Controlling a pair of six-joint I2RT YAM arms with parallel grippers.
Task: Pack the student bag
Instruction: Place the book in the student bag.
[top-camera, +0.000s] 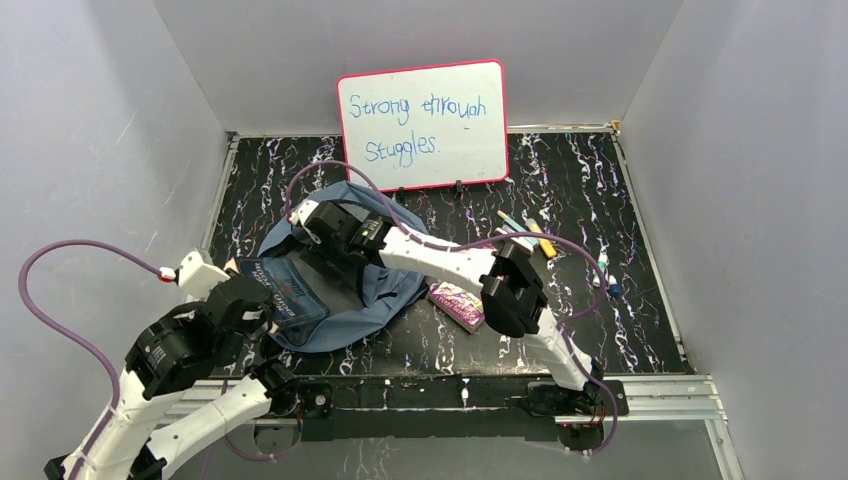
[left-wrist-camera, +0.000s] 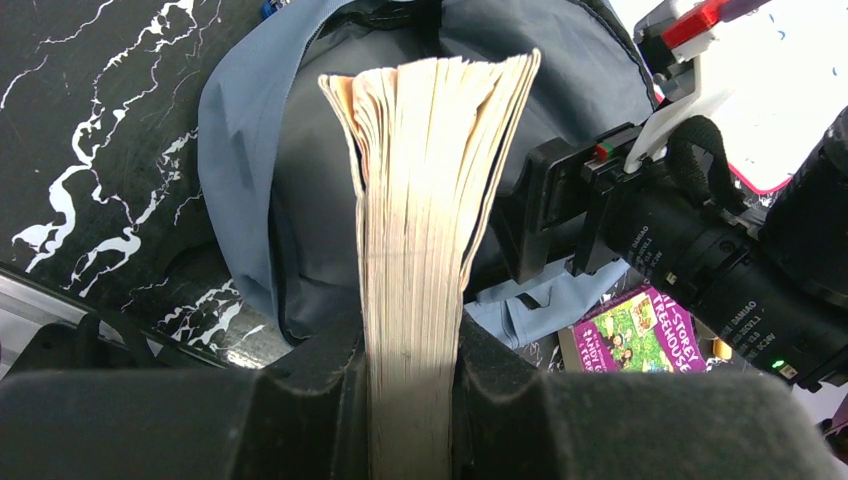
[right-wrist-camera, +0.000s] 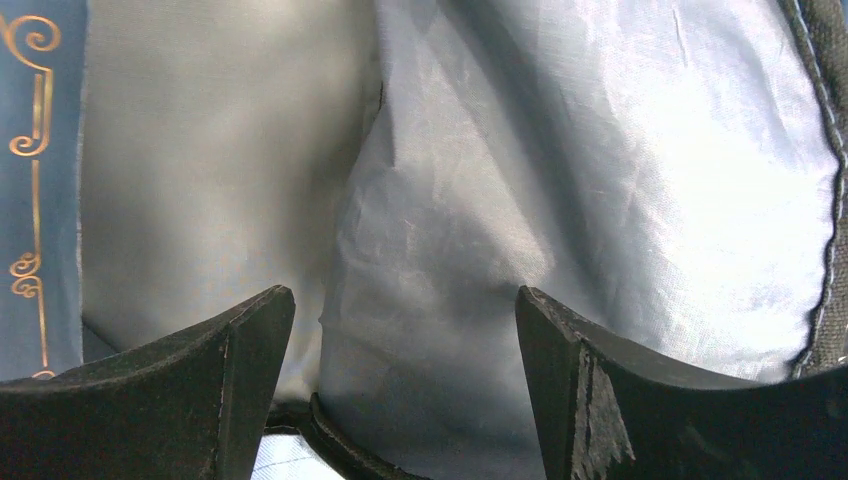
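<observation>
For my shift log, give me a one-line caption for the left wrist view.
Left hand clamps a thick book, page edges facing the camera, over the open student bag; right arm beside it.

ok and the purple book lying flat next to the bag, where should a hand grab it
The purple book lies flat on the table, angled, one end close to the student bag. Best guess: come straight down from above and pinch across its narrower width near the middle; both long edges look free, and lying flat it offers no raised part to grab.
</observation>
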